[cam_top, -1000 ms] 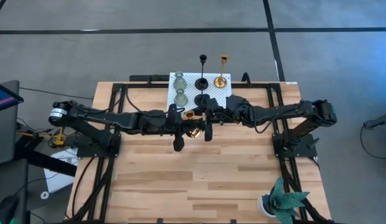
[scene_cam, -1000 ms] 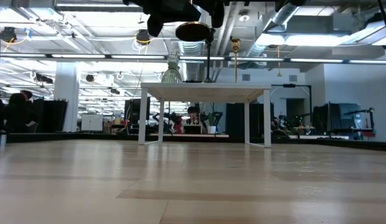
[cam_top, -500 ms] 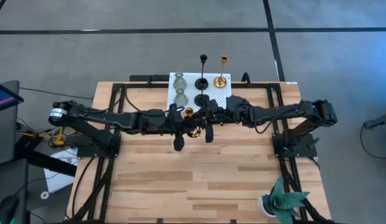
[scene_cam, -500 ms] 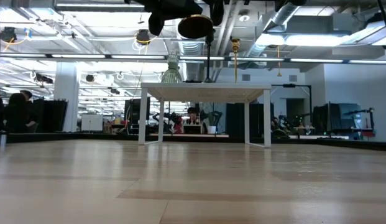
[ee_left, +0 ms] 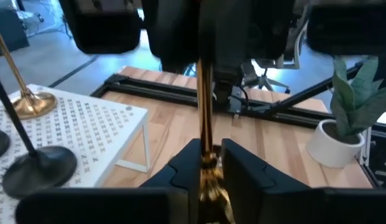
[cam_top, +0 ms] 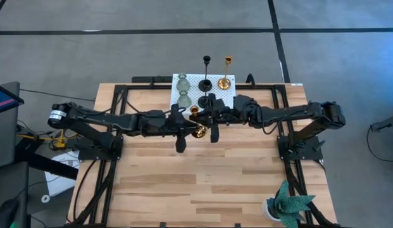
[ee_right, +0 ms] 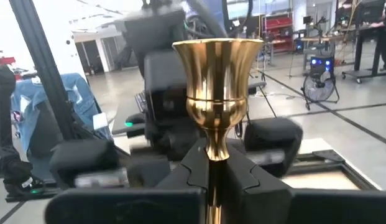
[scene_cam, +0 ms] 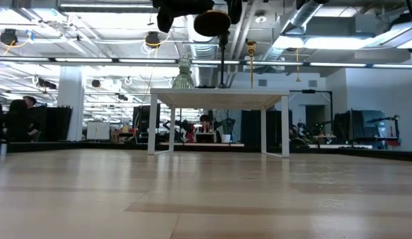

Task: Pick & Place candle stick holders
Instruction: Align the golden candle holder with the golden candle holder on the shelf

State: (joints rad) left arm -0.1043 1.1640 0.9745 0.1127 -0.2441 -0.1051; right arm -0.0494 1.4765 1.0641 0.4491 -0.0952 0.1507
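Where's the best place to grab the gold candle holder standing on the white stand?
Grip the gold candle holder by its slim stem, above the round base, coming level from the side away from the black holder: it stands upright, and that neighbour blocks the other approach.

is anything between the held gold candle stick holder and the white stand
Nothing visible. The right gripper clamps the gold holder above the table beside the white stand, with open air between.

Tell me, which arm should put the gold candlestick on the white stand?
Probably the right. The left is letting go of the gold candlestick, and the right gripper holds under its cup, nearer the white stand than the left gripper.
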